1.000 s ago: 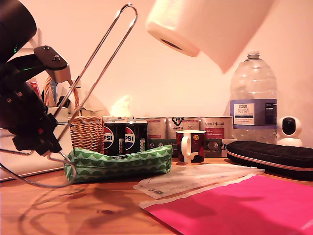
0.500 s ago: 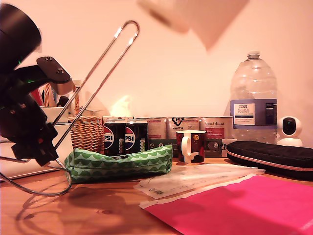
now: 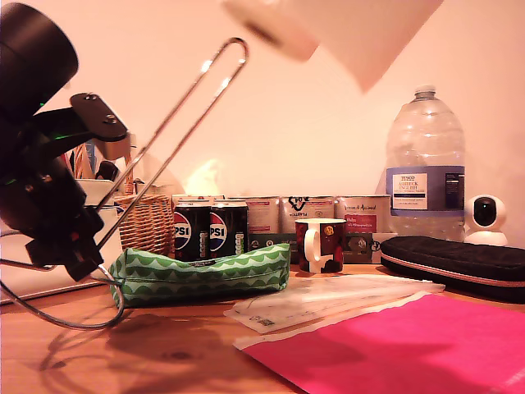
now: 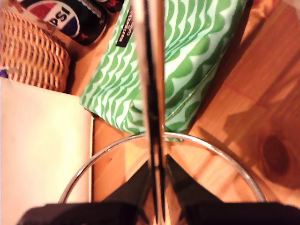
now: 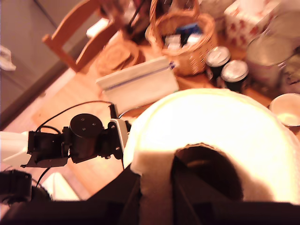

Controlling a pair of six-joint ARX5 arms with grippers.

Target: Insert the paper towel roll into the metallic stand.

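The metallic stand [image 3: 180, 123] is a chrome wire loop leaning toward the exterior view's right, with its ring base [image 3: 74, 320] tipped low over the wooden table. My first gripper [image 3: 78, 254] is shut on the loop's foot just above the ring. In the first wrist view the stand [image 4: 152, 93] runs straight out from my first gripper [image 4: 158, 187]. The paper towel roll [image 3: 344, 29] hangs blurred at the top of the exterior view, its open end just above the loop's tip. My second gripper [image 5: 157, 192] is shut on the paper towel roll [image 5: 211, 126], one finger in the core.
A green patterned pouch [image 3: 201, 275] lies beside the ring, with Pepsi cans [image 3: 209, 230] and a wicker basket [image 3: 148, 222] behind it. A mug [image 3: 321, 245], water bottle [image 3: 425, 172], black case [image 3: 459, 263] and pink envelope [image 3: 410, 345] fill the exterior view's right.
The paper towel roll rose and shifted toward the exterior view's left, now blurred. The stand's tip swung lower and to the exterior view's right, closer under the roll's open end.
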